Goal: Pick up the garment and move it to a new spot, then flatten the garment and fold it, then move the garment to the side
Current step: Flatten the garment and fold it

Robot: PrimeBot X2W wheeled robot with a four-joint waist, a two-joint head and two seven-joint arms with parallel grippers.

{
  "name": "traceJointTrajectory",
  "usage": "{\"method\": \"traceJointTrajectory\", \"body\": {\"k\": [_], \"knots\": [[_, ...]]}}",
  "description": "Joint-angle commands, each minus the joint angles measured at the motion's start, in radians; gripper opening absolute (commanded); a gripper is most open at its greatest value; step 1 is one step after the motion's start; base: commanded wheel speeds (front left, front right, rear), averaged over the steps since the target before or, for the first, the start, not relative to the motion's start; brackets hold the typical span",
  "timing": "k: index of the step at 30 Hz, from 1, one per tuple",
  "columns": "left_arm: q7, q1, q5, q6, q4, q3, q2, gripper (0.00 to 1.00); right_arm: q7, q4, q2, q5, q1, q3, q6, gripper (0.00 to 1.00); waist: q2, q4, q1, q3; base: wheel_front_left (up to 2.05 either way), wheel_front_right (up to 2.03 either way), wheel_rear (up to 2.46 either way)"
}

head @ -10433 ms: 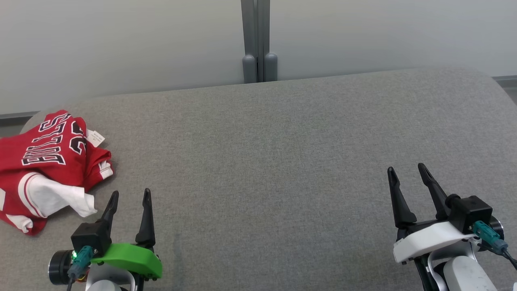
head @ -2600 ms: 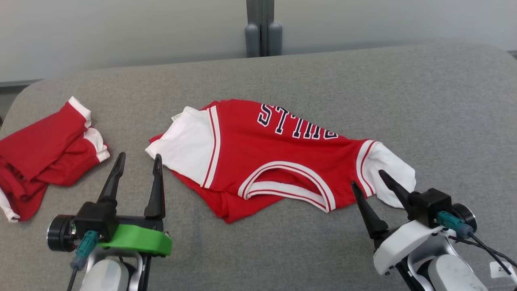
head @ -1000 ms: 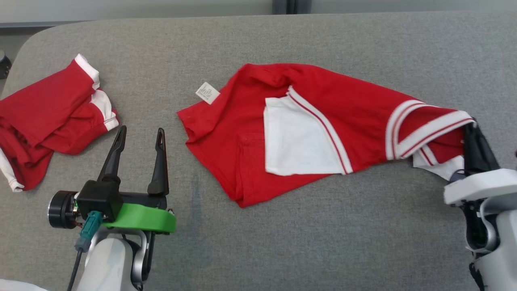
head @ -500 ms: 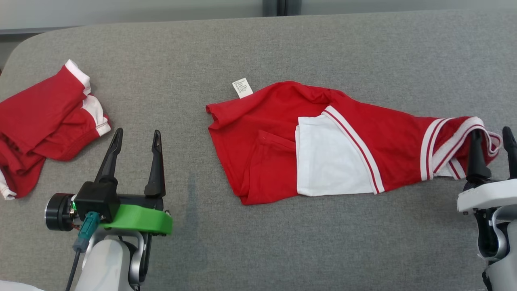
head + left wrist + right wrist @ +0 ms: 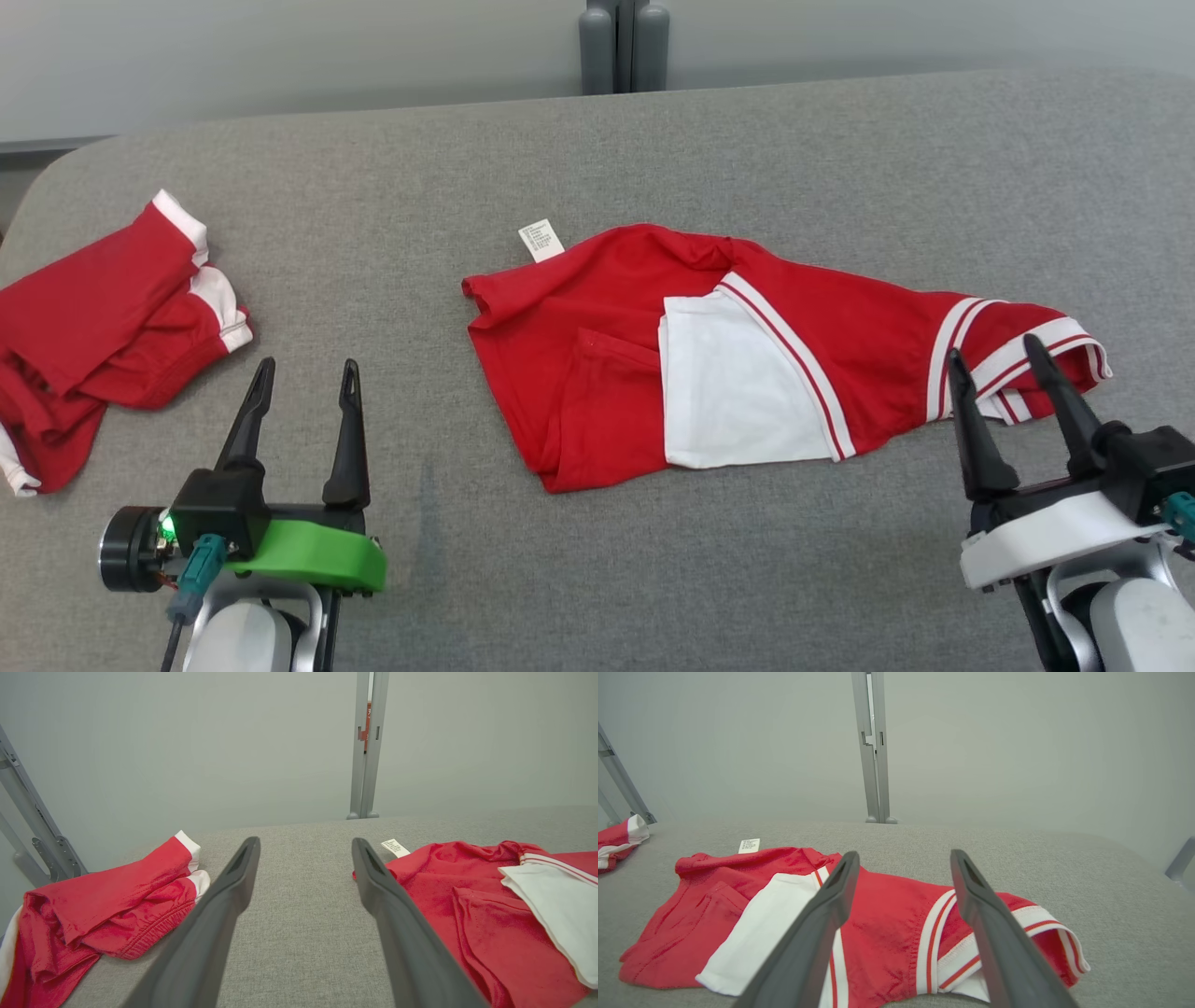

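Garment (image 5: 747,364) lies rumpled, partly doubled over, on the grey table (image 5: 560,579), nearer than the post (image 5: 624,47) and slightly to its right; relocation looks done, so flattening is the step in hand. Both claws are spread and empty: right gripper (image 5: 991,347) near-right of the post by the striped end, left gripper (image 5: 308,366) near-left. Next, likely: pinch opposite edges, draw cloth flat.
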Motion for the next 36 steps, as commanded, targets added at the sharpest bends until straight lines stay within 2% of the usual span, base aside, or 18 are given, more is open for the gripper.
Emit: {"method": "traceJointTrajectory", "body": {"k": [1, 13, 18, 22, 23, 27, 36], "knots": [[-0.002, 0.020, -0.007, 0.008, 0.001, 0.004, 0.007, 1.00, 0.010, -0.020, 0.007, -0.006, 0.021, 0.013, -0.001, 1.00, 0.0000, -0.012, 0.0000, -0.023, 0.00, 0.00, 0.00], [0.017, 0.061, -0.020, 0.023, -0.014, 0.002, 0.019, 1.00, 0.053, -0.074, 0.033, 0.004, 0.070, 0.010, -0.001, 1.00, 0.0000, -0.017, 0.0000, -0.047, 0.00, 0.00, 0.00], [0.019, 0.044, -0.020, 0.023, -0.019, -0.007, 0.021, 1.00, 0.082, -0.045, 0.004, 0.008, 0.050, 0.062, -0.001, 1.00, 0.0000, -0.005, 0.0000, -0.032, 0.00, 0.00, 0.00], [0.018, 0.014, -0.016, 0.023, -0.028, -0.018, 0.013, 1.00, 0.114, 0.009, -0.035, 0.011, 0.019, 0.146, -0.001, 1.00, 0.0000, 0.016, 0.0000, 0.006, 0.00, 0.00, 0.00], [0.015, -0.005, -0.012, 0.020, -0.030, -0.026, 0.006, 1.00, 0.123, 0.051, -0.056, 0.018, -0.003, 0.194, -0.001, 1.00, 0.0000, 0.033, 0.0000, 0.036, 0.00, 0.00, 0.00], [0.009, -0.035, -0.011, 0.016, -0.021, -0.035, 0.000, 1.00, 0.132, 0.136, -0.088, 0.031, -0.060, 0.276, -0.001, 1.00, 0.0000, 0.055, 0.0000, 0.077, 0.00, 0.00, 0.00], [-0.001, -0.069, -0.014, 0.017, 0.008, -0.037, -0.010, 1.00, 0.166, 0.330, -0.125, 0.045, -0.162, 0.385, -0.001, 1.00, 0.0000, 0.072, 0.0000, 0.115, 0.00, 0.00, 0.00]]}}
